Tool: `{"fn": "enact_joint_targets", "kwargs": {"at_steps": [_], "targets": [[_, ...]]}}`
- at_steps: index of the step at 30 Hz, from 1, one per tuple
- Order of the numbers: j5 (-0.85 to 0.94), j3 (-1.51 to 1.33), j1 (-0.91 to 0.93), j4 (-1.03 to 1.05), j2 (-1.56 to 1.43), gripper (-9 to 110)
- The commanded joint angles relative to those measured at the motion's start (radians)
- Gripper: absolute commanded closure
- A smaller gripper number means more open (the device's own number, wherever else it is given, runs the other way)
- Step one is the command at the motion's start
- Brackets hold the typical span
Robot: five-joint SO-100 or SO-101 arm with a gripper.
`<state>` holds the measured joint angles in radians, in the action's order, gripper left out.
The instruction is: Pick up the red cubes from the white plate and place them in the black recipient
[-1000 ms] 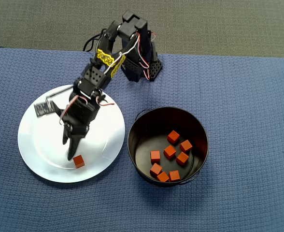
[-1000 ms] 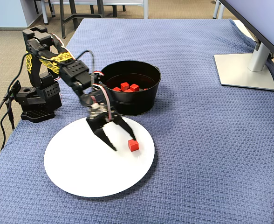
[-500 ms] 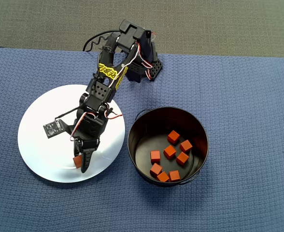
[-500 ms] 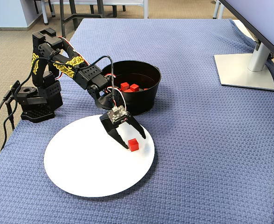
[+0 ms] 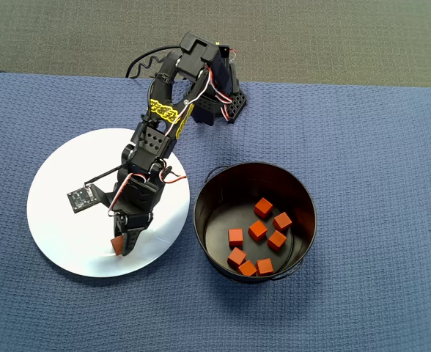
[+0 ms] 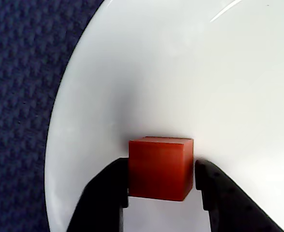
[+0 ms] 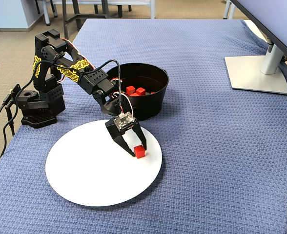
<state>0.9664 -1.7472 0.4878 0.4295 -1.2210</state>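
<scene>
1. Pinching the last red cube (image 6: pixel 160 167) left on the white plate (image 6: pixel 147 72), the gripper (image 6: pixel 161 186) is seen low over the plate's rim side, its two black fingers (image 6: pixel 108 193) set against opposite faces of the cube so that the block sits squarely between them.

2. No other cube is shown on the plate in the overhead view, where the held cube (image 5: pixel 117 243) is partly hidden beneath the gripper (image 5: pixel 122 246); the grasp is judged to be the final pick-up of the task.

3. Eight cubes (image 5: pixel 258 230) are counted on the floor of the black recipient (image 5: pixel 201 220), scattered loosely rather than stacked, which suggests they are released from above and left where they settle. More may be hidden by the near wall.

4. The recipient is placed just beside the plate on the blue-clothed counter (image 5: pixel 377 147), so only a short swing of the arm (image 7: pixel 75 68) is called for between pick and drop.

5. Whether the cube (image 7: pixel 140 151) is lifted clear of the plate or resting on it cannot be told; in the fixed view it appears at the plate's surface (image 7: pixel 85 170).

6. A monitor stand (image 7: pixel 258 73) is seen well apart at the counter's far edge, out of the arm's path.
</scene>
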Motion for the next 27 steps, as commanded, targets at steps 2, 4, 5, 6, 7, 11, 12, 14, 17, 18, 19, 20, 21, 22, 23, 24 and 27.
{"fn": "enact_joint_targets", "kwargs": {"at_steps": [2,4,5,6,7,11,12,14,17,18,19,20,21,22,23,24,27], "targets": [[-0.021,0.031,-0.008,-0.035,-0.025,102],[-0.044,0.038,0.005,-0.005,-0.061,102],[-0.049,0.037,0.011,0.008,-0.086,102],[-0.052,0.029,0.017,0.012,-0.114,102],[-0.058,0.020,0.026,0.020,-0.144,102],[-0.149,0.002,0.058,0.132,-0.308,102],[-0.181,-0.018,0.066,0.152,-0.362,102],[-0.235,-0.072,0.072,0.181,-0.471,102],[-0.334,-0.112,0.060,0.256,-0.618,102],[-0.377,-0.110,0.043,0.304,-0.661,102],[-0.413,-0.104,0.018,0.359,-0.701,102],[-0.448,-0.094,-0.012,0.425,-0.738,102],[-0.483,-0.083,-0.048,0.489,-0.773,102],[-0.518,-0.075,-0.089,0.541,-0.804,102],[-0.555,-0.075,-0.132,0.571,-0.828,102],[-0.591,-0.075,-0.178,0.584,-0.845,102],[-0.672,-0.104,-0.344,0.592,-0.867,102]]}}
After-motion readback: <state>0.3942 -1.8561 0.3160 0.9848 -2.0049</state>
